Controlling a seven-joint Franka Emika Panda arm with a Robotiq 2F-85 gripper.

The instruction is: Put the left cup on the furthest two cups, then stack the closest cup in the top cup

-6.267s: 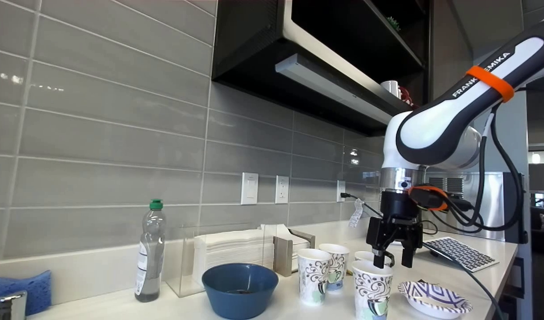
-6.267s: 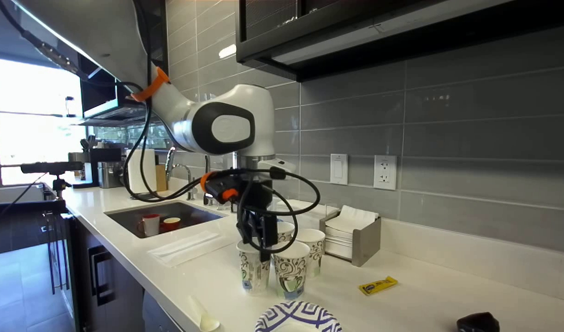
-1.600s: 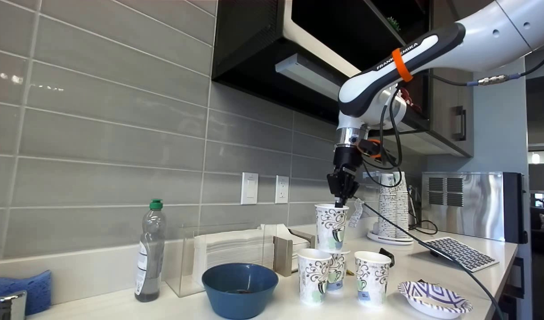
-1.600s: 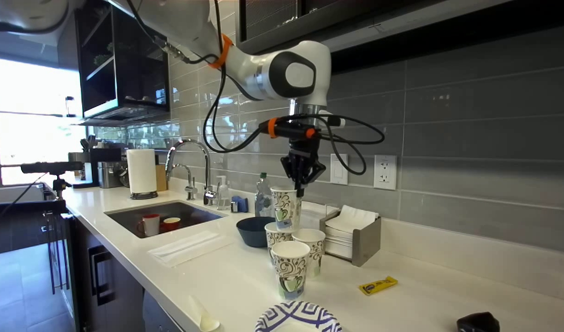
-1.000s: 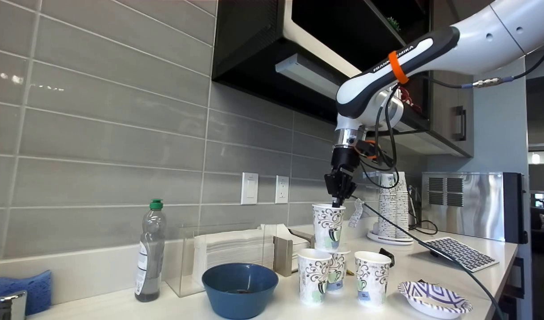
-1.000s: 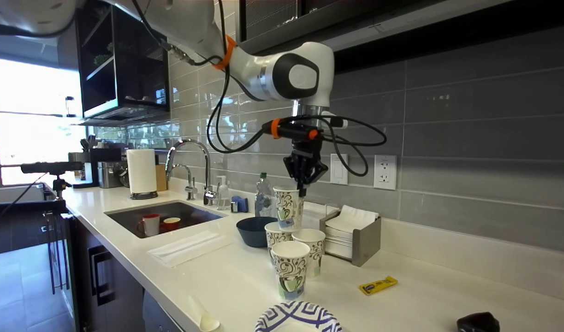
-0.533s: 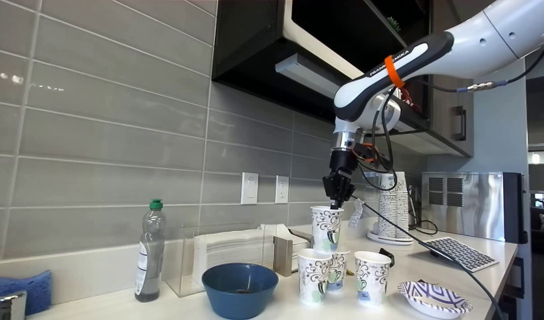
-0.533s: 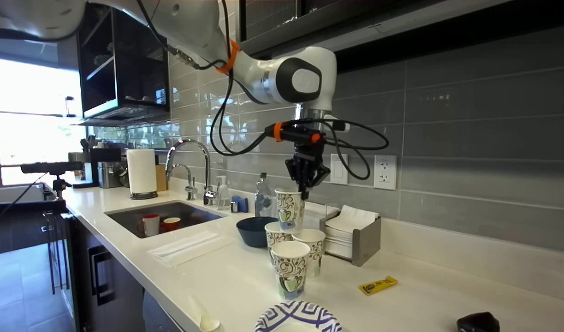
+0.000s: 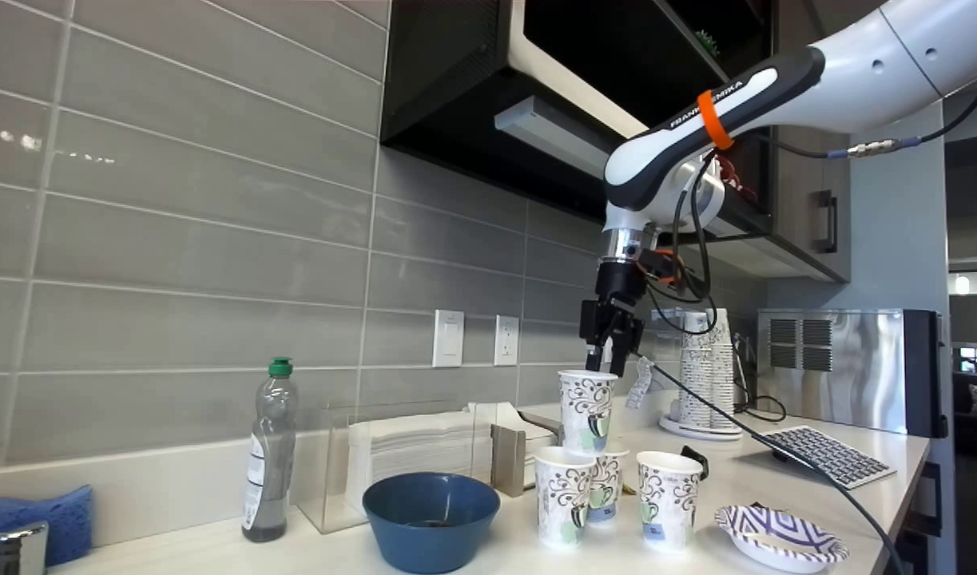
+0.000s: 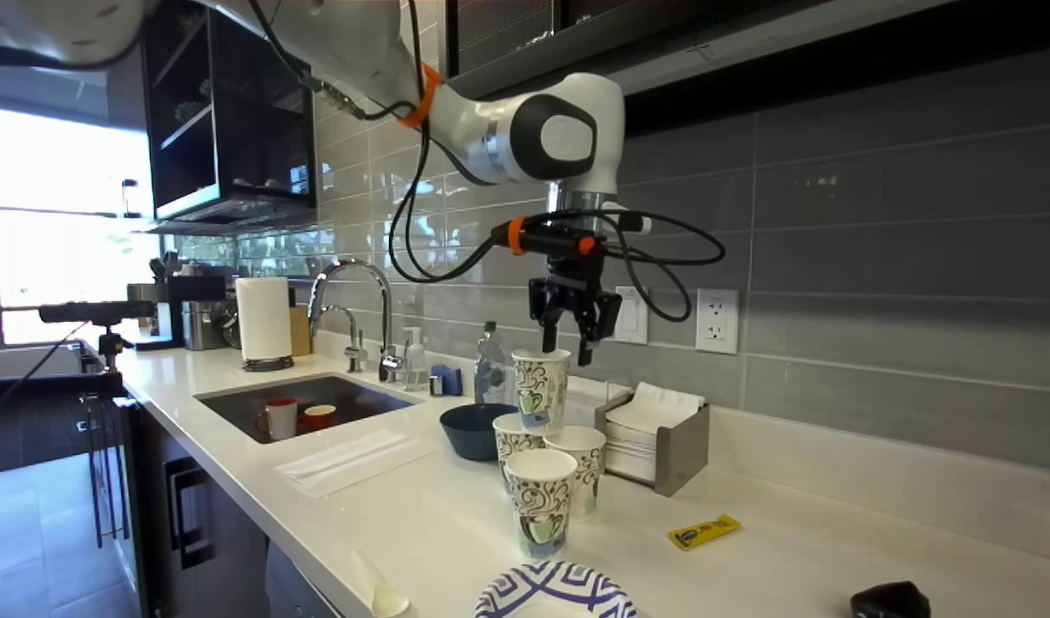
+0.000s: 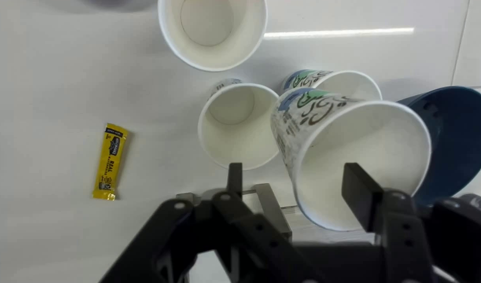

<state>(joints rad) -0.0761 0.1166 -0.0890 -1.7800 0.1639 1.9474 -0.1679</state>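
Over the upper cup | tool pointing down | jaws parted | cup contact hard to tell

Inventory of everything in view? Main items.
Tapered paper cups: 4, white with dark scrolls, three on counter, one atop two.
Deep round bowl: 1, blue, beside cups.
Shallow paper bowl: 1, purple and white, counter.
Plastic bottle: 1, clear and green, by wall.
Foam sponge: 1, blue, by wall.
Paper napkins: uncounted, white, in holders by wall.
Slim packet: 1, yellow, counter.
Small mugs: 2, red with pale parts, in sink.
Flat keyboard: 1, grey and white, counter.
Boxy metal appliance: 1, silver, counter.
Stacked paper cups: uncounted, white patterned, near appliance.
Robot arm: 1, white and black, over counter.
Two-finger gripper: 1, black, open, partly above top cup.
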